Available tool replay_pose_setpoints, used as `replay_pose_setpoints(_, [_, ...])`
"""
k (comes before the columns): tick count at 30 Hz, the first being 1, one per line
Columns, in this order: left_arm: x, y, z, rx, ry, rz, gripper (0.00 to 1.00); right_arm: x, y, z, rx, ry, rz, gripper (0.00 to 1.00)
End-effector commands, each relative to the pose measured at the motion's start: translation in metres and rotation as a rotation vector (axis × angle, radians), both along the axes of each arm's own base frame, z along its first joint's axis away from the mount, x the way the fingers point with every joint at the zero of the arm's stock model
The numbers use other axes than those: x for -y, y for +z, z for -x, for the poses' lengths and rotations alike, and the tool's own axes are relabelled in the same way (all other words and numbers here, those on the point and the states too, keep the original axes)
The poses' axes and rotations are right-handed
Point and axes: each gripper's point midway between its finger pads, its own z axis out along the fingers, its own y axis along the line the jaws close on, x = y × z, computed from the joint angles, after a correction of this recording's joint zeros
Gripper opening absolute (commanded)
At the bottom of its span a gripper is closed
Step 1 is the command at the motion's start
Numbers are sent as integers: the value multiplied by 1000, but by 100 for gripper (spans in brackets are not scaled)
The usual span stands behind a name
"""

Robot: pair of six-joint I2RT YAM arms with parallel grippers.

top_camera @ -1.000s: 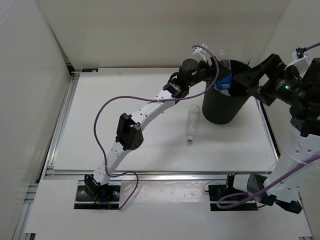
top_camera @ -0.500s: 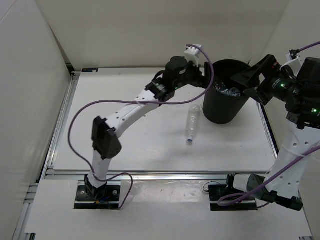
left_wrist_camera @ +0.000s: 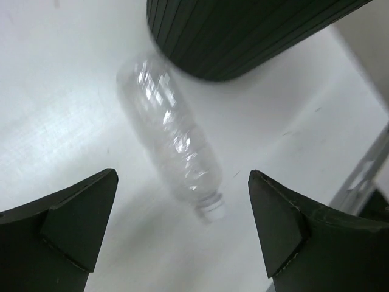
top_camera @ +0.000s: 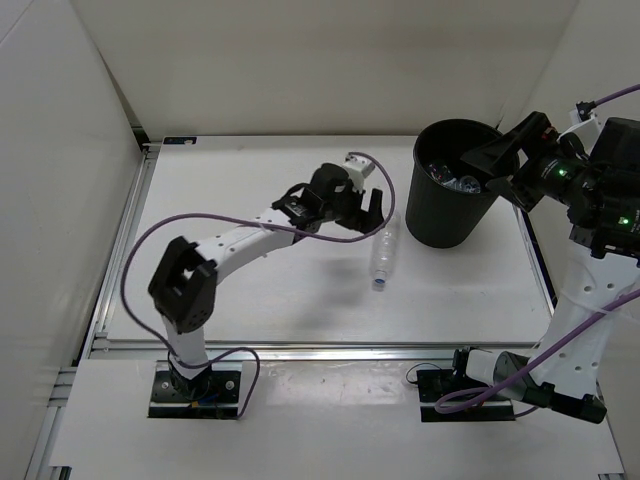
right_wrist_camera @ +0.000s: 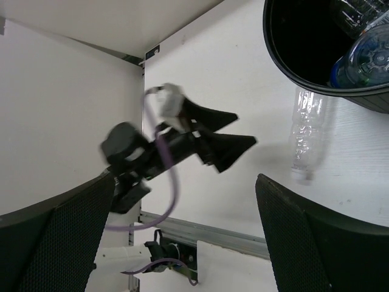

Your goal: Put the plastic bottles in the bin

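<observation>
Our left tool (top_camera: 363, 212) gapes empty, a clear bottle (left_wrist_camera: 173, 134) lying just ahead; our right tool (top_camera: 482, 168), open and empty, faces the bin (top_camera: 450, 218).

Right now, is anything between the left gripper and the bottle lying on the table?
Nothing visible. The left gripper, open, hangs close beside the clear bottle, with only bare table in the gap. The bin stands beside the bottle's far end.
</observation>
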Motion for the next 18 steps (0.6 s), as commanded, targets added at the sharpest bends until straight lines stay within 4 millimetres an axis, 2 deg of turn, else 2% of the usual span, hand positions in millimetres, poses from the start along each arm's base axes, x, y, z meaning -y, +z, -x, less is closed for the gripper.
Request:
replay_pose_setpoints(1, [12, -9, -8, -35, -13, 3, 100, 3, 4, 1, 44, 1, 38, 100])
replay_pose_setpoints(3, [18, -11, -20, -37, 1, 16, 100, 3, 7, 2, 53, 1, 41, 100])
replay_pose_setpoints(6, [37, -22, -34, -56, -10, 27, 100, 3, 15, 7, 81, -5, 60, 100])
replay_pose_setpoints(7, [43, -38, -37, -88, -15, 19, 100, 3, 18, 8, 90, -6, 63, 100])
replay_pose_setpoints(8, [46, -33, -47, -82, -3, 36, 100, 3, 19, 9, 94, -3, 70, 100])
replay_pose_setpoints(9, [50, -36, -47, -99, -10, 46, 100, 3, 21, 10, 103, -3, 73, 100])
replay_pose_setpoints(10, [54, -49, -49, -117, -18, 35, 100, 4, 19, 11, 93, -11, 74, 100])
replay_pose_setpoints(11, [60, -44, -51, -121, -27, 56, 100, 4, 19, 11, 93, -11, 74, 100])
replay_pose_setpoints(15, [77, -64, -47, -187, -91, 76, 100, 6, 16, 10, 85, -23, 89, 100])
replay_pose_setpoints(17, [79, -78, -43, -221, -105, 71, 100, 8, 14, 11, 75, -31, 91, 100])
replay_pose_setpoints(18, [77, -92, -41, -243, -102, 52, 100, 8, 17, 12, 88, -28, 102, 100])
